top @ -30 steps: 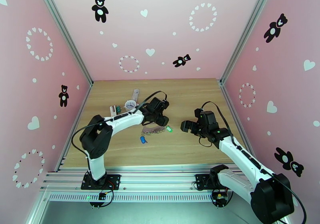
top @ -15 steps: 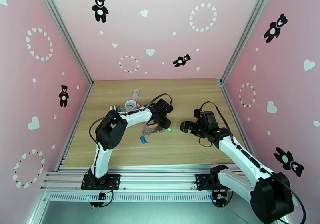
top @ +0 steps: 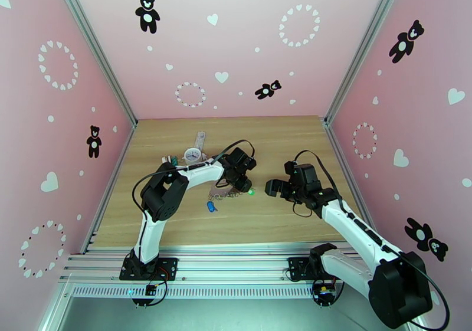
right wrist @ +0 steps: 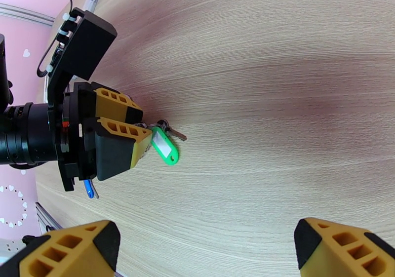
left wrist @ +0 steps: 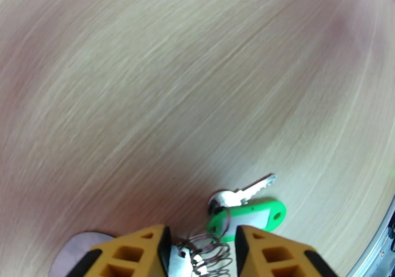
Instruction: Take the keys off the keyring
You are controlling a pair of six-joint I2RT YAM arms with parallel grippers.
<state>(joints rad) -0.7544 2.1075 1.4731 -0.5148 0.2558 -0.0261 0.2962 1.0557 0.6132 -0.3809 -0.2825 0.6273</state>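
Since a second ago, the left arm (top: 177,179) has drawn its elbow inward. It has carried the left claw (top: 241,180) slightly toward the right edge of the bench (top: 283,143), over the right end of the keyring (top: 223,194). The right arm (top: 354,232) has barely shifted.

There are two arms, two claws, one keyring and two keys. The right claw (top: 272,187) is spread wide, well apart from the keys, with bare wood between its fingers (right wrist: 74,251).

The top view alone shows much of the dark loop. It lies near the middle of the bench, with its long axis roughly parallel to the near edge. The left wrist view alone shows the ring's wire coils (left wrist: 210,247) close up. They sit between the left claw's yellow fingers (left wrist: 143,253), which stand partly spread with one on each side, and I cannot tell whether the pads press the coils.

The green key (left wrist: 247,215) lies just beyond those fingertips, and its silver blade (left wrist: 249,189) angles away toward the right edge. The right wrist view shows both keys at once. The green key (right wrist: 165,147) sits at the left claw's (right wrist: 143,125) tips, and the blue key (right wrist: 88,188) sits on the ring's near side with its long axis roughly toward the near edge.
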